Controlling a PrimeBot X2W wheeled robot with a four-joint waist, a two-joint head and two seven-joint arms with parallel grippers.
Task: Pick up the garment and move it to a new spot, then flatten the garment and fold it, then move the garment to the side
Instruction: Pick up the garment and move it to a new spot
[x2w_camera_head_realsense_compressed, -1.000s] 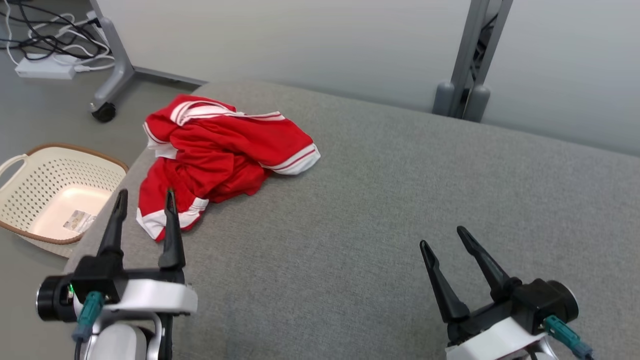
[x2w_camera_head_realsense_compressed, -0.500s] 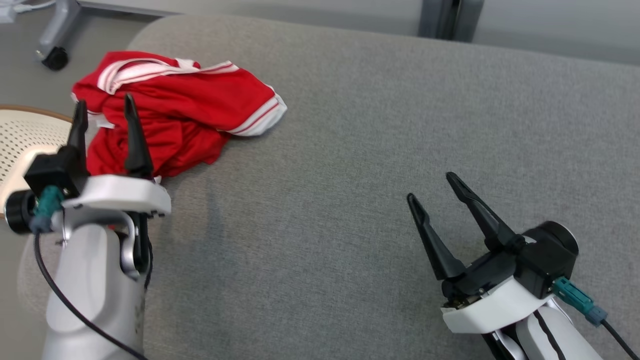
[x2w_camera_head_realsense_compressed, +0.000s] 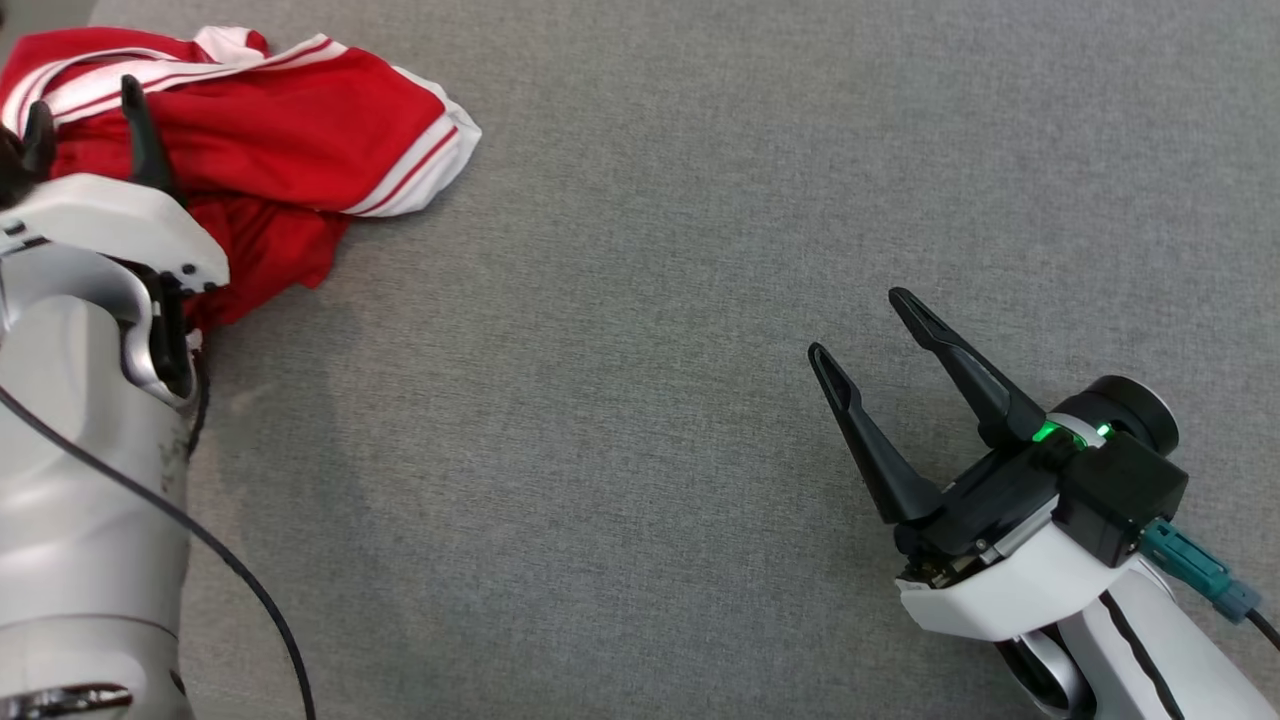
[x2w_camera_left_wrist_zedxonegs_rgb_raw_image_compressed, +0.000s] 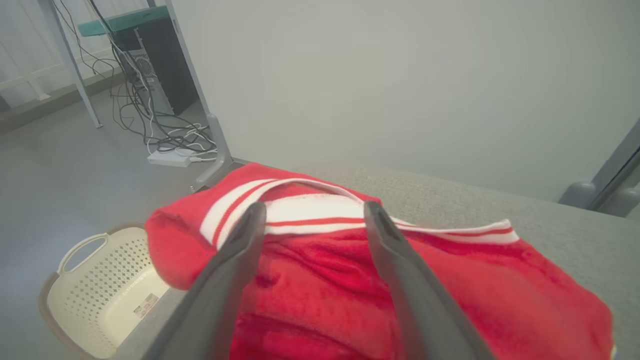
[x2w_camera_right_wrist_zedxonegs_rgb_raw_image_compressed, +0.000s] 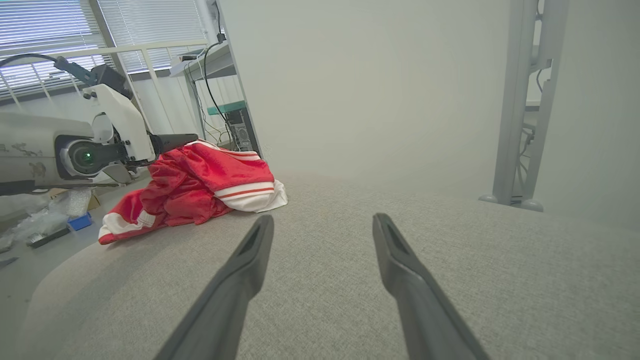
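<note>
Garment (x2w_camera_head_realsense_compressed: 280, 130) now sits beneath the advanced, spread-open left gripper (x2w_camera_head_realsense_compressed: 85, 100); right gripper (x2w_camera_head_realsense_compressed: 855, 322) gapes too.

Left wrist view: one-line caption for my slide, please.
Open left gripper poised over the crumpled red garment at the grey surface's edge, cream basket on the floor beside it.

An office or lab: computer tower (x2w_camera_left_wrist_zedxonegs_rgb_raw_image_compressed: 160, 75), tangled cables (x2w_camera_left_wrist_zedxonegs_rgb_raw_image_compressed: 170, 136), window blinds (x2w_camera_right_wrist_zedxonegs_rgb_raw_image_compressed: 45, 25).

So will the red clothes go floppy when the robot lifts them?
Probably floppy: the garment lies crumpled in soft folds, so it should droop from wherever it's pinched. Likely light, since it looks like thin cloth. Pushed, it may bunch up on the grey surface.
</note>
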